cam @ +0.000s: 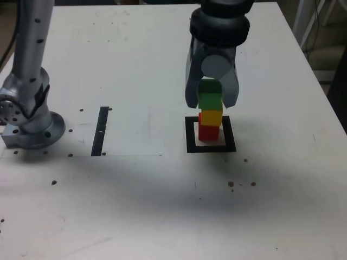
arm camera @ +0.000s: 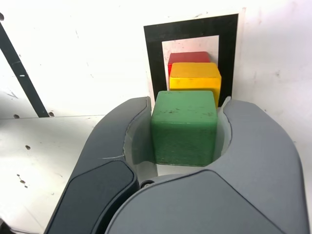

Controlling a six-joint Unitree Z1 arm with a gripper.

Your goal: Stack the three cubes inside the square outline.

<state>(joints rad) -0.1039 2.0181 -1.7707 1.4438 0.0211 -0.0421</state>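
- The hand [arm camera: 186,131] is clamping on the green cube [arm camera: 184,129].
- Below it, the yellow cube [arm camera: 196,78] is topping the red cube [arm camera: 189,57], inside the square outline's edges [arm camera: 155,58].
- Open surface [cam: 282,162] is spreading either side.

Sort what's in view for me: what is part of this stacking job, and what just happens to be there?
Part of the job:
- green cube
- yellow cube
- red cube
- square outline
- gripper

Just there:
- black strip
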